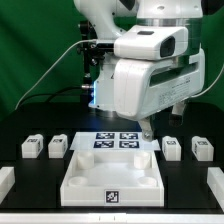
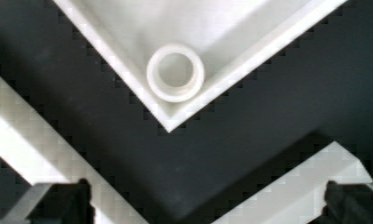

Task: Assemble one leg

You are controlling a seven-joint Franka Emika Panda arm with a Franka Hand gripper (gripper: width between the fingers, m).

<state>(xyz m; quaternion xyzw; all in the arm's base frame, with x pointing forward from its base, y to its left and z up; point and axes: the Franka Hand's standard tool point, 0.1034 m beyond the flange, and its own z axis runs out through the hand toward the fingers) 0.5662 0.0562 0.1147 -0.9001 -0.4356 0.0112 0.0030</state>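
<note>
The large white square tray-like piece (image 1: 110, 178) lies at the front middle of the black table. Four small white legs with tags lie beside it: two on the exterior view's left (image 1: 31, 147) (image 1: 57, 147) and two on the right (image 1: 171, 147) (image 1: 201, 149). My gripper (image 1: 148, 128) hangs just off the tray piece's front right corner, apart from every leg. In the wrist view a corner of the tray piece (image 2: 112, 40) with a round socket (image 2: 176, 75) fills the frame. My gripper (image 2: 201, 205) is open and empty, with dark fingertips (image 2: 50, 205) set wide apart. No leg shows in the wrist view.
The marker board (image 1: 115, 141) lies flat just behind the tray piece, under the arm. White pieces sit at the front corners of the table (image 1: 5, 180) (image 1: 214, 185). A green backdrop stands behind the arm.
</note>
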